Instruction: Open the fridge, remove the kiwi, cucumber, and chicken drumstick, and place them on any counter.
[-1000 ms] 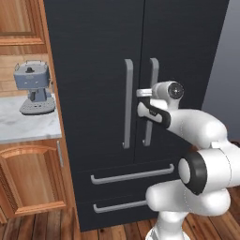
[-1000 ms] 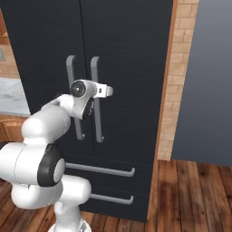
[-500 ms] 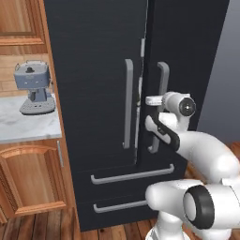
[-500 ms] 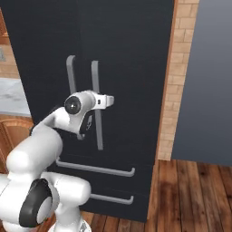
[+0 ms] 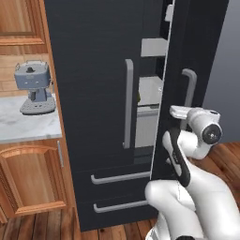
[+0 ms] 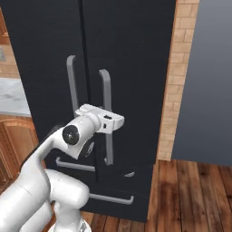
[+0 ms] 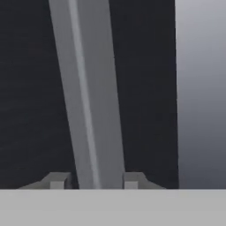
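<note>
Around the grey vertical bar handle [image 7: 90, 101] of the right-hand door, the white arm's two-finger gripper [image 7: 90, 181] is now pinched shut, one small finger tip on each side of the bar in the hand view. A second ago those jaws were already closed on the handle; since then the pull has gone on and the door has swung wider.

From the right base view the gripper [image 6: 110, 121] sits on the lower half of that handle [image 6: 105, 97], just beside the matching handle of the left door. The tall black double-door fridge [image 5: 93, 70] has changed with it: its right door [image 5: 197, 51] has swung out from the closed left door, and a narrow gap shows pale grey shelves [image 5: 151, 91] inside. A tiny yellowish-green speck [image 5: 138, 98] sits at the left edge of one shelf (possibly the cucumber, too small to be sure). The kiwi and drumstick I cannot make out through the slit.

My judgement: the opening step is under way but far from done, since the gap is too narrow for reaching in. The white marble counter [image 5: 28, 126] with its grey espresso machine [image 5: 32, 86] lies just left of the fridge, a near place for the food.
</note>
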### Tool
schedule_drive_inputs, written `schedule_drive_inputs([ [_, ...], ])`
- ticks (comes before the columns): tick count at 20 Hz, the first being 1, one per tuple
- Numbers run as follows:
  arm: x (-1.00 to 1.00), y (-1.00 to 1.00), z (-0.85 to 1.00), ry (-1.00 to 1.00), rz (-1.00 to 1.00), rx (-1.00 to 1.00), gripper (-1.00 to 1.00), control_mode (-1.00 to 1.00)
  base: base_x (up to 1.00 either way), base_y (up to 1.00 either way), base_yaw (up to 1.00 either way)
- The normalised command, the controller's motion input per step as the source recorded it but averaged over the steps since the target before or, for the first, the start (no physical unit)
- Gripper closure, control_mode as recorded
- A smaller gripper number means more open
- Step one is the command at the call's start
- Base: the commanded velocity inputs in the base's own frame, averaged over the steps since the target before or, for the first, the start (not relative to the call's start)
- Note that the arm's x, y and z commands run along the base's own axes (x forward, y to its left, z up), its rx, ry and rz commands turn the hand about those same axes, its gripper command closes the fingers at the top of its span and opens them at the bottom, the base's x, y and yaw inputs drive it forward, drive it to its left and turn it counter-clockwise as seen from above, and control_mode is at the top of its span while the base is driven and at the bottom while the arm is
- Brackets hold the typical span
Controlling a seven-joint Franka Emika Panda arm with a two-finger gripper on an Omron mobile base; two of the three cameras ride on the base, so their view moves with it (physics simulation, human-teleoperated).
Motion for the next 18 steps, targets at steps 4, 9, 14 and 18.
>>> schedule_drive_inputs([
  [4,-1.00,-0.95,0.31,-0.06,-0.17,0.17,1.00,-1.00,0.00,0.00,0.00],
  [9,-1.00,-0.33,0.30,-0.07,-0.09,0.08,-1.00,-1.00,0.00,0.00,0.00],
  [14,-1.00,0.73,0.01,-0.22,0.00,-0.09,-1.00,-1.00,0.00,0.00,0.00],
  [18,-1.00,1.00,0.00,-0.20,0.00,-0.25,-1.00,-1.00,0.00,0.00,0.00],
])
